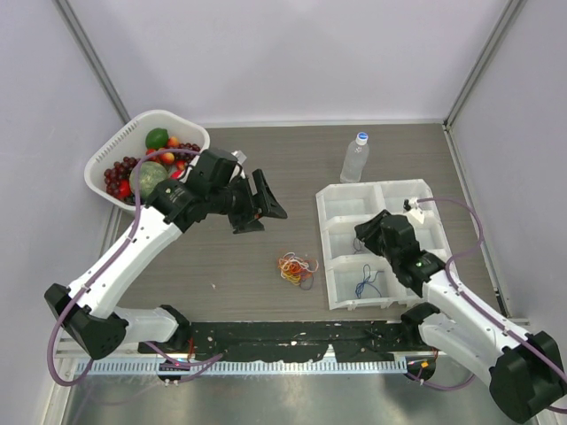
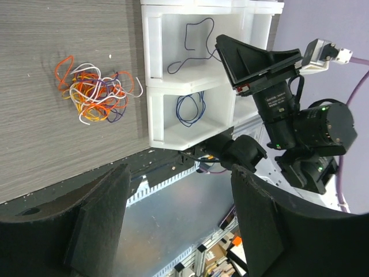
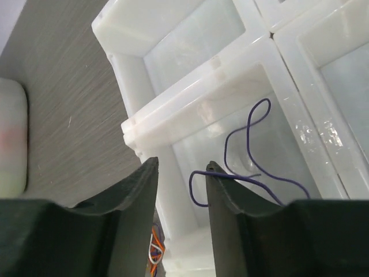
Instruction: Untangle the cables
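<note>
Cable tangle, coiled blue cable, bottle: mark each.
cable tangle (image 2: 95, 92), left wrist view, middle of the knot.
coiled blue cable (image 2: 179, 108), left wrist view, coil's left side.
bottle (image 1: 354, 161), top view, body.

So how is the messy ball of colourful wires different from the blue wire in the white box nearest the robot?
The tangled ball of orange, red and white wires has many colours; the thin dark blue wire has one. The ball is many wires knotted together; the blue wire lies alone in loose loops. The ball sits on the grey table; the blue wire lies inside the white plastic tray. Both are thin and bendy.
</note>
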Tool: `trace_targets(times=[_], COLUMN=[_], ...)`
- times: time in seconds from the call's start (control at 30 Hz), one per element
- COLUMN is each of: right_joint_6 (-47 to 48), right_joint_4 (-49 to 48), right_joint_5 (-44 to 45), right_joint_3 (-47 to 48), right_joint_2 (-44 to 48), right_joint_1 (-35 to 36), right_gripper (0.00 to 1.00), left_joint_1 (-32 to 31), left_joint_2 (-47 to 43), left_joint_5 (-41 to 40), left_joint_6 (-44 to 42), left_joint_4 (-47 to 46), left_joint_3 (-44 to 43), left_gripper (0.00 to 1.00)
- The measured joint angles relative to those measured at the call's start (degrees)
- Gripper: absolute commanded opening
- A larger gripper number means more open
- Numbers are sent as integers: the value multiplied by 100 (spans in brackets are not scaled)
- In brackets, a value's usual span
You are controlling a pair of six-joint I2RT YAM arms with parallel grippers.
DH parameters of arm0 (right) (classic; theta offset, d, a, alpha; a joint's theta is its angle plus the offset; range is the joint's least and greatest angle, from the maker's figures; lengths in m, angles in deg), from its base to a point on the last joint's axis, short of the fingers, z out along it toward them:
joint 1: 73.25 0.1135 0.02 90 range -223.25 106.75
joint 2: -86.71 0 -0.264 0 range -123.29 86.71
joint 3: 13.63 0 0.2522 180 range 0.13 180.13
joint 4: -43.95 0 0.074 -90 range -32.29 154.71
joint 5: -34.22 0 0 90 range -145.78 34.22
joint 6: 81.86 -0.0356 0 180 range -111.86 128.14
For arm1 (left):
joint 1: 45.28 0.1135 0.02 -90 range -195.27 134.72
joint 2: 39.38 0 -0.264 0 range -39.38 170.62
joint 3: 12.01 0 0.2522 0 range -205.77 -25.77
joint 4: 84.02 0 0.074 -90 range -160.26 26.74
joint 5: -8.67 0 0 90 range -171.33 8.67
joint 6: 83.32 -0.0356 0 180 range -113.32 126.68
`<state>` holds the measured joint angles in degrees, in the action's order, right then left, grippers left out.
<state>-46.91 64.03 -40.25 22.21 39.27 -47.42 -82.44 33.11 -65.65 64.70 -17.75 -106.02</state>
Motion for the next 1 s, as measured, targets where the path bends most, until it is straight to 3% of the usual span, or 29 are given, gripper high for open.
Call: trace_targets(times=[0.27,0.53,0.73,0.87,1.0], right_joint_6=[393,920,1106,1220,1222], right_joint_4=[1836,3112,3834,3987,3882], right_joint_5=[-479,-911,-841,-739,-852], right_joint_3=[1311,1790,2138,2531,2555], right_joint_2=[-243,-238,11,177,149], right_joint_1=[0,0,2,0,0], right_gripper=[62,62,62,60,58], left_joint_1=[-24,-675,-1012,-1071,-1093], left_joint_2=[24,754,1139,1318,1700], left_joint_5=[140,-2,-28,-72,-195], left_joint_6=[-229,-957,-1246,-1357,-1537], left_joint_4=[22,372,-83,-520,-629], left_joint_3=[208,225,501,894,922], left_gripper=[63,61,46,47,66])
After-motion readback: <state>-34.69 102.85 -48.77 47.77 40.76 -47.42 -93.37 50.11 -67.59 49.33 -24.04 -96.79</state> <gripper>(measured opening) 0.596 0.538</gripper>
